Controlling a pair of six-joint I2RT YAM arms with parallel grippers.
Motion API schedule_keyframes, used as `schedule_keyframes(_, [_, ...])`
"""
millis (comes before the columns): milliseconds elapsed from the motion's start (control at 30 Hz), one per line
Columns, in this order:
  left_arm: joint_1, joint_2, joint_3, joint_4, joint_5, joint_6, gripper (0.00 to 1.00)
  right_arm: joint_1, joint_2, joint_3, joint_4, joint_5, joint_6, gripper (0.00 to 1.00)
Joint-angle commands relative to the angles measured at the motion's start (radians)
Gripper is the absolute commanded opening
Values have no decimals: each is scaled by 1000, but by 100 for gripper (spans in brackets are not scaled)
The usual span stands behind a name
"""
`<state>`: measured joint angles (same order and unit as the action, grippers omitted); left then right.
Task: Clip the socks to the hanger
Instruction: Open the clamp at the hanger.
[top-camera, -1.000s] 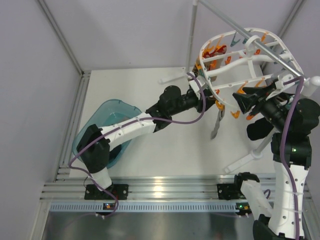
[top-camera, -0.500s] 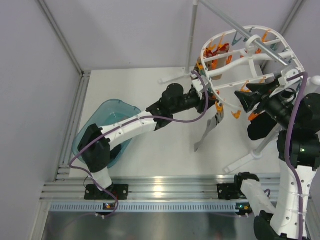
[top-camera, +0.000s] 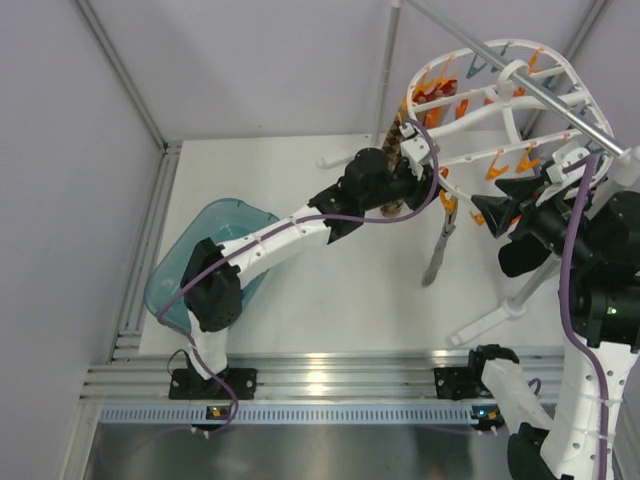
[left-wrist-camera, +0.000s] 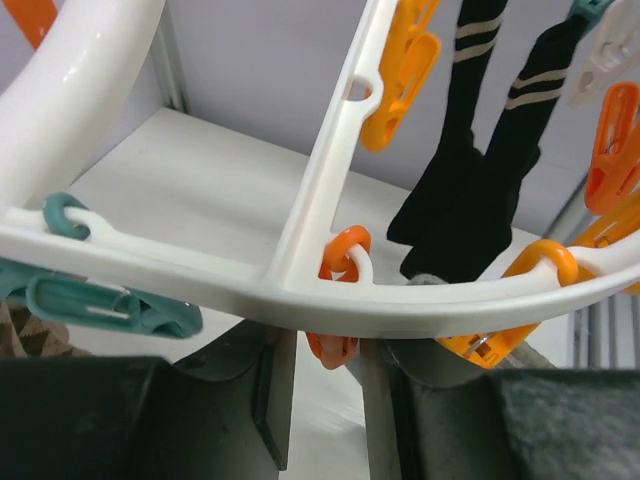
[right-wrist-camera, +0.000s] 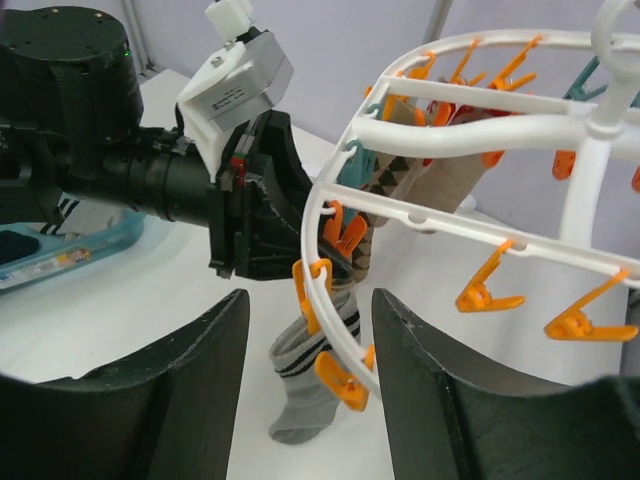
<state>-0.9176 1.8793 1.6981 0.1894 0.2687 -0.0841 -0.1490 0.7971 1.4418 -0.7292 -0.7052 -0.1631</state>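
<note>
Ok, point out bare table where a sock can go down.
Free: table front between tub and stand leg; also back-left, behind the left arm. Crowded under the hanger, where a sock dangles.

One white plastic oval ring hanger (right-wrist-camera: 480, 125) at one o'clock, one translucent teal plastic tub (top-camera: 230, 215) at eight o'clock. Two black pale-striped fabric socks (left-wrist-camera: 450, 180), one grey fabric sock (right-wrist-camera: 305, 395). Orange and teal plastic pegs (right-wrist-camera: 485, 295): too crowded to count.
</note>
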Motion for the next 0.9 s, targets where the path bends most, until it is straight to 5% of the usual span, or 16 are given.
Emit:
schedule_keyframes(0, [36, 49, 96, 10, -97, -23, 0, -11, -29, -27, 28, 55, 20, 52])
schedule_keyframes(500, [164, 110, 199, -1, -243, -115, 0, -9, -44, -124, 134, 168, 77, 51])
schedule_keyframes(700, [154, 41, 130, -45, -54, -63, 0, -9, -29, -147, 157, -47, 119, 41])
schedule_keyframes(867, [129, -20, 144, -178, -106, 38, 0, -9, -36, -173, 236, -215, 252, 39])
